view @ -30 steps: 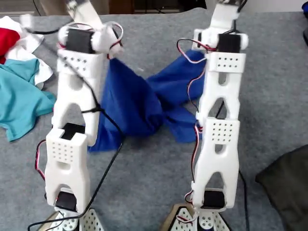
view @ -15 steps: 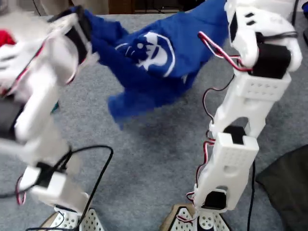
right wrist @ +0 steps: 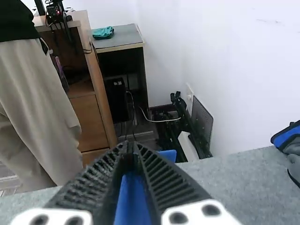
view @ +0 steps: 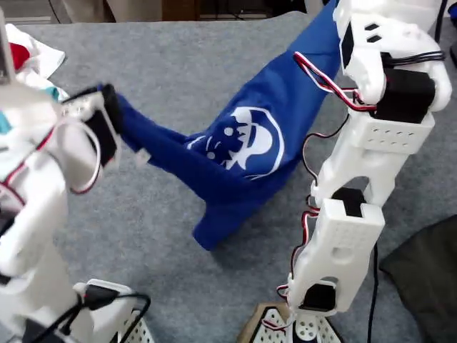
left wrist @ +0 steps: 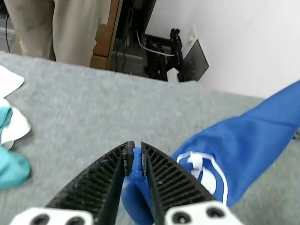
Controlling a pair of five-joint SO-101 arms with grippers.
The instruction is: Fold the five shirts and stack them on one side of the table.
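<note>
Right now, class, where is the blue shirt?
In the high view the blue shirt hangs stretched over the middle of the table, held between the left gripper and the right gripper.

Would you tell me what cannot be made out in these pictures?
- High view: upper end of the blue shirt, cut off by the top edge and the right arm.
- High view: the shirt pile, cut by the left edge and hidden behind the left arm; count unclear.
- High view: the dark cloth, cut by the right edge.

One blue shirt, one teal shirt, one white shirt, two arms
</note>
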